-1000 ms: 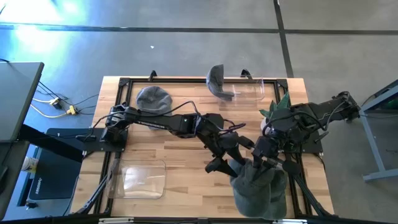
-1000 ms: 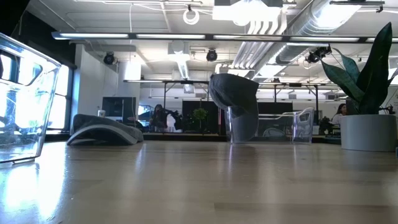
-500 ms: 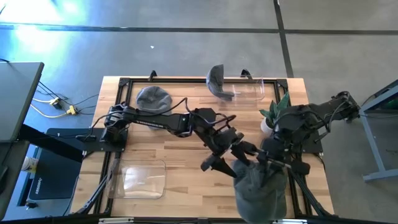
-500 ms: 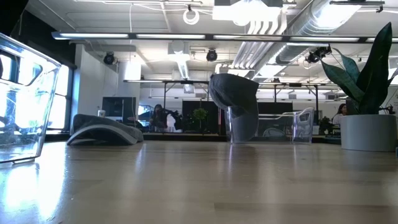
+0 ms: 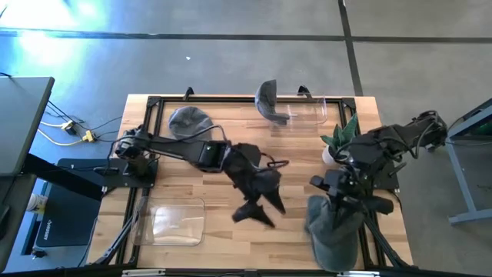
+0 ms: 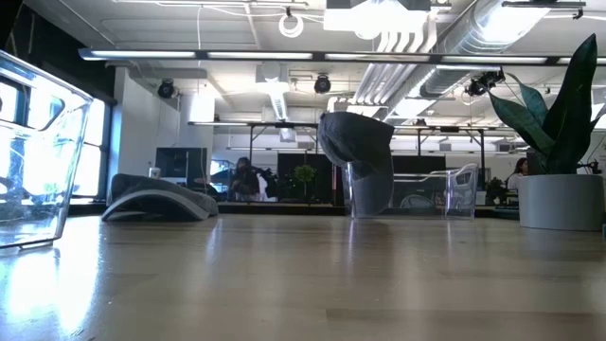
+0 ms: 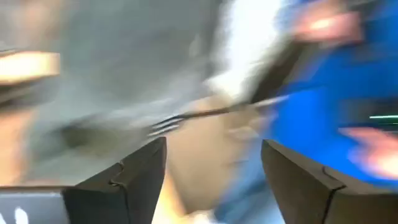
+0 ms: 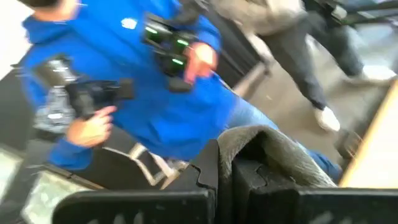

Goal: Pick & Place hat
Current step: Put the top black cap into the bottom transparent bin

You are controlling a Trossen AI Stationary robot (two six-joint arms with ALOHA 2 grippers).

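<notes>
A grey-green hat (image 5: 334, 235) hangs at the table's near right, with my right gripper (image 5: 332, 201) shut on its top. My left gripper (image 5: 260, 213) stands open over the middle of the table, left of that hat, with nothing between its fingers (image 7: 140, 171). A second grey hat (image 5: 190, 120) lies flat on the table at the far left. A dark hat (image 5: 266, 98) sits draped over the rim of a clear container (image 5: 304, 114) at the far edge. My right gripper pinches a fold of the hat's cloth (image 8: 264, 144) between its two shut fingers, at the hat's upper edge. The hat hangs slack below the gripper; whether its lower end (image 5: 337, 258) touches the table I cannot tell.
A potted plant (image 5: 344, 132) stands at the far right, close behind my right arm. A clear box (image 5: 177, 221) sits at the near left. Beyond the table a person in a blue top (image 8: 143, 93) shows in the right wrist view.
My left gripper has drawn back from the hat toward the table's left, staying open. My right gripper has rolled and shifted slightly toward the right edge with the hat, which now hangs narrower from it alone.
</notes>
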